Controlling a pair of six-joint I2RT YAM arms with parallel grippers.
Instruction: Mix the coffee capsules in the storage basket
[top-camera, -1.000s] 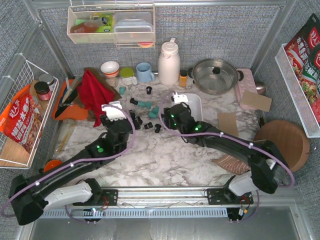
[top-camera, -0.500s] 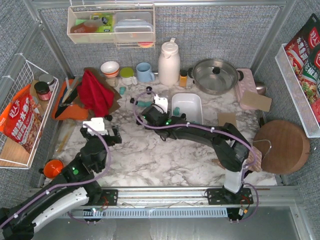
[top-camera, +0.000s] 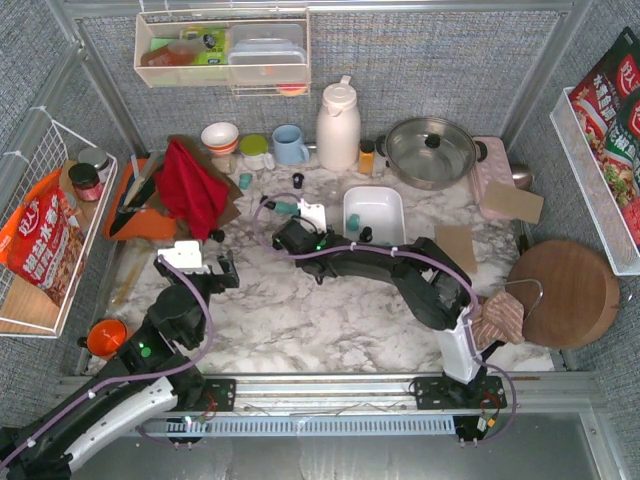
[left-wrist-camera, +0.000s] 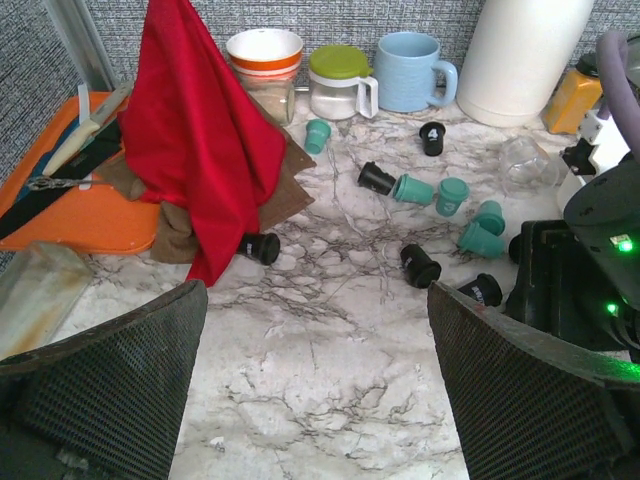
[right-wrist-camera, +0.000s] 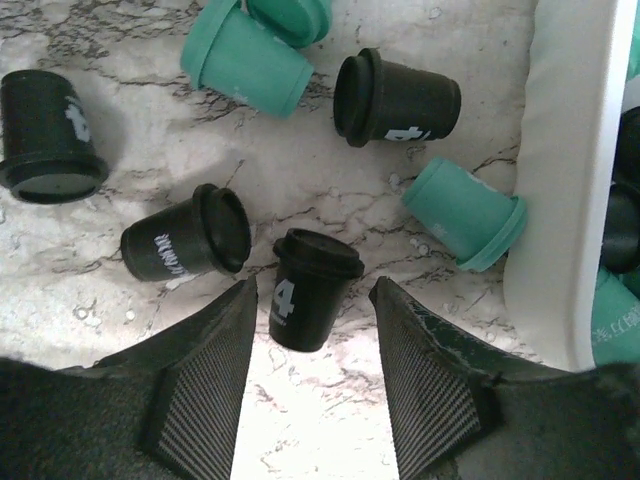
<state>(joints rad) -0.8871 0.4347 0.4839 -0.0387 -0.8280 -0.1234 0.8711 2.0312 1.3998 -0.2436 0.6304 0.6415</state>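
The white storage basket (top-camera: 385, 200) sits mid-table and holds a few capsules; its rim also shows in the right wrist view (right-wrist-camera: 565, 180). Loose teal and black coffee capsules (left-wrist-camera: 412, 188) lie scattered on the marble left of it. My right gripper (right-wrist-camera: 312, 285) is partly open and low over them, its jaws either side of a black capsule marked "4" (right-wrist-camera: 300, 305) and closing on it. In the top view the right gripper (top-camera: 285, 232) is just left of the basket. My left gripper (top-camera: 205, 262) is open and empty, back from the capsules (left-wrist-camera: 315, 300).
A red cloth (top-camera: 190, 185) over an orange tray, a bowl (top-camera: 220, 135), a blue mug (top-camera: 290, 145), a white jug (top-camera: 338, 125) and a steel pot (top-camera: 430, 150) line the back. A round wooden board (top-camera: 565, 290) lies at the right.
My right gripper moved left from the basket to the loose capsules and lowered around one. My left arm pulled back toward the near left.
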